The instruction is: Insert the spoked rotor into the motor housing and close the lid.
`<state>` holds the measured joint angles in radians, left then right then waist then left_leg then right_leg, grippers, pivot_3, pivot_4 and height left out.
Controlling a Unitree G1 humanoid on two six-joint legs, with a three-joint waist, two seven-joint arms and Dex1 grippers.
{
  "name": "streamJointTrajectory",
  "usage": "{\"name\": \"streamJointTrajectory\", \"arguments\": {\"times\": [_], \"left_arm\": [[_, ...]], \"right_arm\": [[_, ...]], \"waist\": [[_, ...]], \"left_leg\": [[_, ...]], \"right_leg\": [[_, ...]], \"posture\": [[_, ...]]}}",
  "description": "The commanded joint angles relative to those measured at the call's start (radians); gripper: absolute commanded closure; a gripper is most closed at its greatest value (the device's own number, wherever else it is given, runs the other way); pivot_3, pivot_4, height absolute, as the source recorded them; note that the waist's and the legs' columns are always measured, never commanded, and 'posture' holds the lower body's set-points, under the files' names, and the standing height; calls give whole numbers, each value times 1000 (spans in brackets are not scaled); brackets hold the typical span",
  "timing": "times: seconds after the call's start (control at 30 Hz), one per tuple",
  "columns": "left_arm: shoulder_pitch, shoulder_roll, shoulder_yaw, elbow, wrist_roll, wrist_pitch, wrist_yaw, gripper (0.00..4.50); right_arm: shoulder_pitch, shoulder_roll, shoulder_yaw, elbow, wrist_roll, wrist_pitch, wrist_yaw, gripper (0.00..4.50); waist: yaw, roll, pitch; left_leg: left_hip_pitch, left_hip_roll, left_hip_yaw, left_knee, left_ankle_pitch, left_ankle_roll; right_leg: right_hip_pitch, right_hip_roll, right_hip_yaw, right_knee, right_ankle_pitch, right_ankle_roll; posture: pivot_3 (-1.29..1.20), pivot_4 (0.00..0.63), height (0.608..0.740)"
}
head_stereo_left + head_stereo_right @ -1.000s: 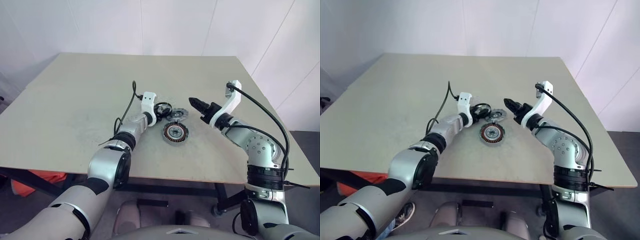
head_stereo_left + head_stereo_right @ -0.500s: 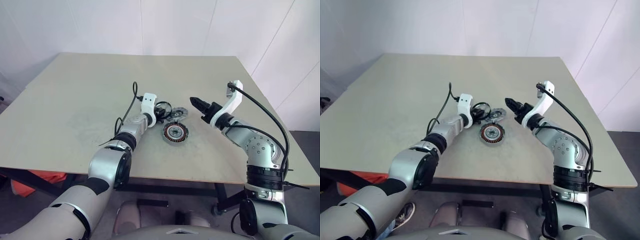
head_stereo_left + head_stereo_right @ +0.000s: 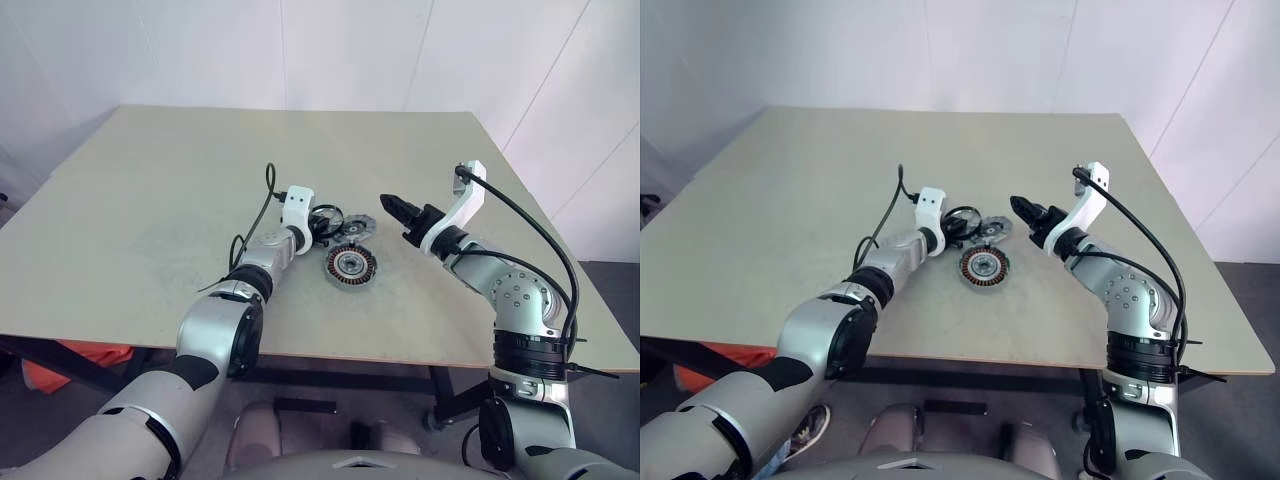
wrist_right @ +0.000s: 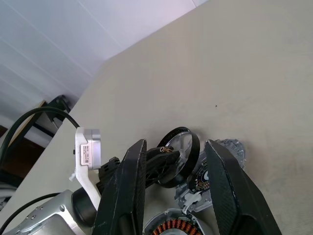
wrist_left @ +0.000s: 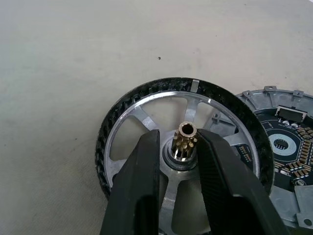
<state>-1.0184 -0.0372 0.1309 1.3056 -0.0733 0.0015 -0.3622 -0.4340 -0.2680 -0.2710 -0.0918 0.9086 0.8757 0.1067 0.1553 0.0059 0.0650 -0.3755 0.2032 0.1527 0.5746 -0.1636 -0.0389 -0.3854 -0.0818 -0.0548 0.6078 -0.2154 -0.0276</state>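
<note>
The spoked rotor (image 5: 138, 113), a dark ring with silver spokes and a brass pinion at its hub, is tipped up on edge on the table. My left gripper (image 5: 178, 138) is closing on that pinion, one black finger on each side. Just to the right of the rotor lies the lid (image 3: 360, 226), a grey ribbed disc with its dark circuit face up, partly under the rotor. The motor housing (image 3: 350, 264), with its coppery windings, lies flat a little nearer to me. My right gripper (image 3: 392, 208) hovers to the right of these parts, open, pointing towards them with nothing between its fingers.
The parts sit near the middle of a wide beige table (image 3: 150, 200). A black cable (image 3: 262, 205) loops from my left wrist over the tabletop. White walls stand behind the table, and its front edge is close to me.
The left gripper's fingers have closed in on the rotor's hub. Both arms have stayed where they were.
</note>
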Motion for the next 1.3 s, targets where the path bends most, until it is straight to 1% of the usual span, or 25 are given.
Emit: {"name": "streamJointTrajectory", "arguments": {"times": [0.03, 0.07, 0.17, 0.2, 0.5, 0.63, 0.77, 0.83, 0.9, 0.97, 1.0, 1.13, 1.3], "left_arm": [[-11, 1, 13, -13, -3, -30, -5, 3315], [-11, 0, 15, -13, -4, -32, -9, 3315], [-11, 2, 19, -13, -3, -35, -6, 3872], [-12, 2, 20, -12, -1, -33, -2, 4154], [-9, 4, 48, -13, -18, -36, -3, 4154], [-33, 16, 173, -29, -144, -1, -43, 4154], [-69, 65, 360, -46, -337, 98, -88, 4154], [-85, 97, 458, -51, -444, 173, -106, 4154], [-92, 132, 559, -53, -559, 287, -130, 4154], [-88, 155, 628, -56, -643, 383, -151, 4154], [-84, 159, 641, -60, -659, 403, -154, 4154], [-58, 154, 721, -90, -796, 660, -190, 4154], [-46, 56, 715, -199, -932, 1036, -286, 4154]], "right_arm": [[-10, 0, -17, -41, -2, -18, 9, 2424], [-10, 0, -18, -41, -2, -17, 10, 2424], [-14, 0, -16, -39, -5, -17, 11, 2424], [-15, -1, -16, -38, -6, -17, 12, 2424], [-16, -5, -16, -38, -9, -15, 17, 2424], [-12, -8, -19, -44, 1, -16, 37, 2424], [-2, -1, -25, -40, 11, -28, 75, 2424], [7, 3, -23, -35, 7, -47, 106, 2424], [22, 3, -9, -26, -12, -75, 147, 2424], [31, -1, 9, -14, -41, -101, 174, 2424], [33, -2, 14, -10, -52, -109, 181, 2424], [50, -12, 62, -1, -108, -152, 265, 2424], [42, -14, 64, 18, -85, -148, 371, 2424]], "waist": [[0, 0, 0], [0, 0, 0], [0, 0, 0], [0, 0, 0], [-1, 0, 0], [-1, 0, 0], [-2, 0, 0], [-2, 0, 0], [-2, 0, 0], [-3, 0, 0], [-3, 0, 0], [0, 1, 1], [0, 0, 2]], "left_leg": [[0, 0, 0, 0, 0, 0], [0, 0, 0, 0, 0, 0], [0, 0, 0, 0, 0, 0], [0, 0, 0, -1, 0, 0], [0, 0, 0, -1, 0, 0], [0, 0, 0, -1, 0, 0], [-1, 0, 0, -2, 0, 0], [-1, 1, 1, -2, 0, 0], [-2, 0, 1, -3, 0, 0], [-2, 0, 1, -3, 0, 1], [-2, 0, 1, -3, -1, 1], [-3, 0, 1, -3, -1, 1], [-5, -3, 3, -3, -1, 2]], "right_leg": [[0, 0, 0, 0, 0, 0], [0, 0, 0, 0, 0, 0], [0, 0, 0, 0, 0, 0], [0, 0, 0, 0, 0, 0], [-1, 0, 0, -1, 0, 0], [-1, 0, 0, -1, 0, 0], [-2, 0, 0, -1, 0, 0], [-3, 0, 0, -1, 0, -1], [-4, 0, 0, -1, -1, -1], [-4, 0, 0, -1, -1, -1], [-4, 0, 0, -1, -1, -2], [-4, 0, 0, -1, -1, -2], [-5, -4, -1, -1, -1, -2]], "posture": [[0, 0, 740], [0, 0, 740], [0, 0, 740], [0, 0, 740], [0, 0, 740], [0, 0, 740], [0, 0, 740], [0, 0, 740], [0, 0, 740], [0, 0, 740], [0, 0, 740], [0, 0, 740], [0, 0, 740]]}}
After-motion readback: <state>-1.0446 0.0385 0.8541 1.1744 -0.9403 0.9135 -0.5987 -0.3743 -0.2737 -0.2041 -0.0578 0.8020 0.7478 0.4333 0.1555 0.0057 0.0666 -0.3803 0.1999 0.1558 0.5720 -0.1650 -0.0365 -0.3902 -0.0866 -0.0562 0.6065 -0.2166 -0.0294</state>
